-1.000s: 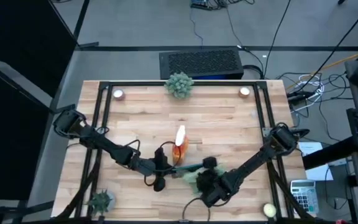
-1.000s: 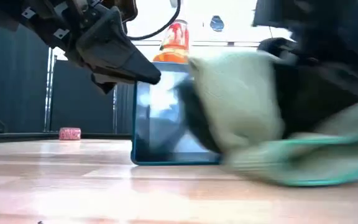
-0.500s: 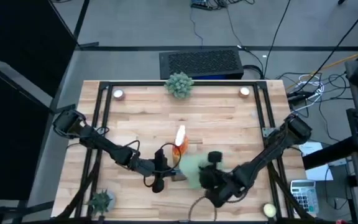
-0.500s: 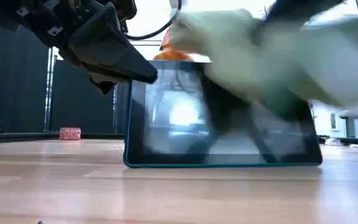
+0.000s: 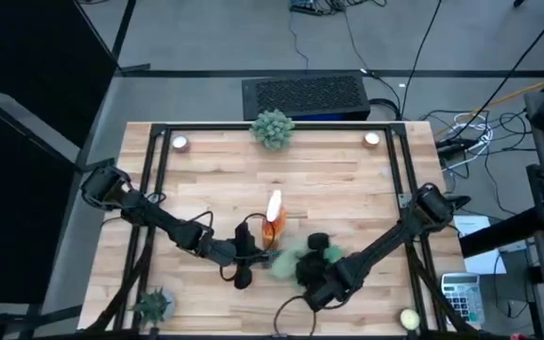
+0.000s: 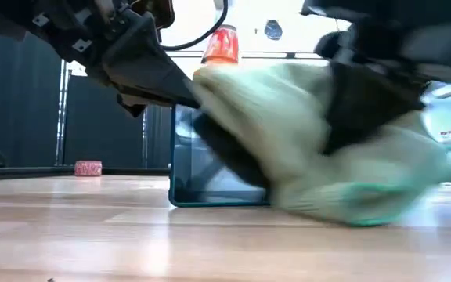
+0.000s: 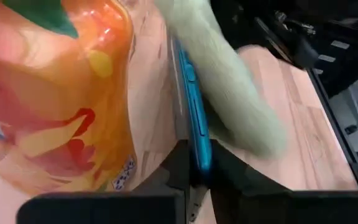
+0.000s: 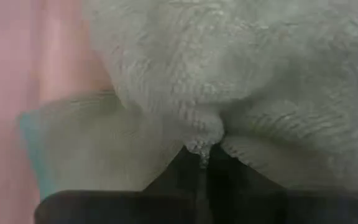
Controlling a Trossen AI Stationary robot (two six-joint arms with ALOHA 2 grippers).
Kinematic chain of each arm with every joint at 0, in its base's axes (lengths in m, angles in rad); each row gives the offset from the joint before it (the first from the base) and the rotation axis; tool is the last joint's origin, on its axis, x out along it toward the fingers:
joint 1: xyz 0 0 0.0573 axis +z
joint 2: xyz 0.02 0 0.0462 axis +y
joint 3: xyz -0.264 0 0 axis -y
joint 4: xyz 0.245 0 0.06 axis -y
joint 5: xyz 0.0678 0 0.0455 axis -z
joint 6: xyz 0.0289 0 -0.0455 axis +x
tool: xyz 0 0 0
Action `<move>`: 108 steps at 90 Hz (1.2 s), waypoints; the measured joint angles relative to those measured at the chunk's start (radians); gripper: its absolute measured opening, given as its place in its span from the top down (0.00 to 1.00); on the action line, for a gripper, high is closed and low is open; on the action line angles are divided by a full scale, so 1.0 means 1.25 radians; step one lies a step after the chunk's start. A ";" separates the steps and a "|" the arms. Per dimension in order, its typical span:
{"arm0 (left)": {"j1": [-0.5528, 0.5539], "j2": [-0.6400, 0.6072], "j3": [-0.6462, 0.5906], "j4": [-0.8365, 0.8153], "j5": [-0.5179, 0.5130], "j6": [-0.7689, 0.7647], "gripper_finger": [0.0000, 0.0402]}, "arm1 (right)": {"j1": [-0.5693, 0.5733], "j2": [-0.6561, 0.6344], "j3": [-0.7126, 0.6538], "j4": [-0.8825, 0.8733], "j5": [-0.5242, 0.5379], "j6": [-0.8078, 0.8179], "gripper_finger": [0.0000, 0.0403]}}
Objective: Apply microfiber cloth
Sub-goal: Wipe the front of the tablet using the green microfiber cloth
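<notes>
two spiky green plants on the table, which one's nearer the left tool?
The plant at the table's near-left corner. The left tool, clamping the tablet mid-table, is closer to it than to the far-edge plant.

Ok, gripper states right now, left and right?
Left gripper: shut on the tablet, holding it upright on edge.
Right gripper: shut on the microfiber cloth, against the tablet's face.

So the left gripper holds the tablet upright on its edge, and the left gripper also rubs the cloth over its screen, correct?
Not quite. The left gripper does hold the tablet upright on its edge, but the right gripper is the one pinching the microfiber cloth against the screen. The right wrist view shows its fingers shut on the cloth.
</notes>
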 joint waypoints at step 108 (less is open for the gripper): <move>-0.014 0.002 0.001 0.009 0.058 0.019 0.96 | 0.077 0.003 0.115 -0.456 -0.162 0.344 1.00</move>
